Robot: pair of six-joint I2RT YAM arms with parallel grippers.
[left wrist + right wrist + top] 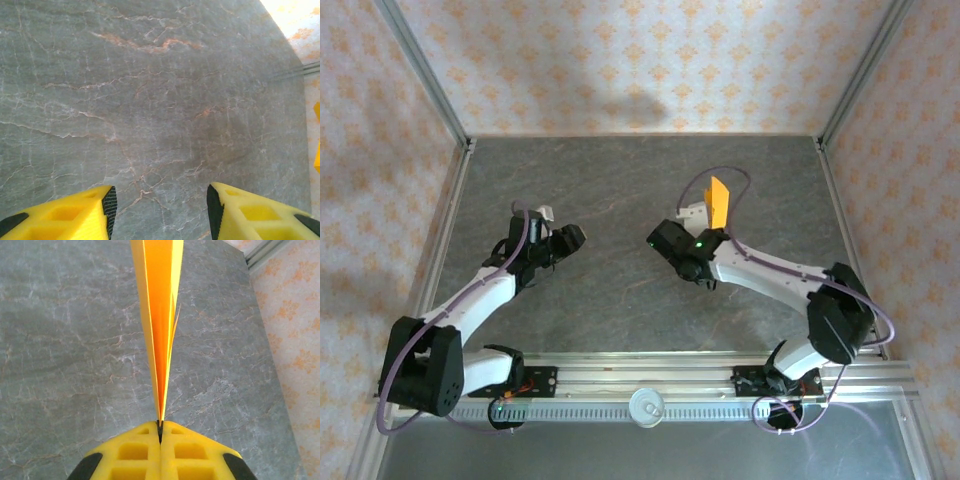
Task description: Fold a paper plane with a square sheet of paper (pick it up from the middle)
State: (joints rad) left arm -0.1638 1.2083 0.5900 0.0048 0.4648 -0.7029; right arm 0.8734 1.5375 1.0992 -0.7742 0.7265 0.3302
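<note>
Paper plane [159,315], raised over the table [60,365], is pinched at its near end by the right gripper [160,426]. Its long axis runs straight ahead of the fingers. Well apart, the left gripper [160,205] is spread and empty.

The folded orange paper [159,315] is cut off at the right wrist view's top edge.

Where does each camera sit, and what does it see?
Top camera: above and behind the arms, looking down at the gray table; both arms show.
Left wrist camera: on the left arm, facing the table; the open left tool shows.
Right wrist camera: on the right arm, facing along the folded orange paper pinched in the right tool.
Top and right wrist cameras share that paper.
</note>
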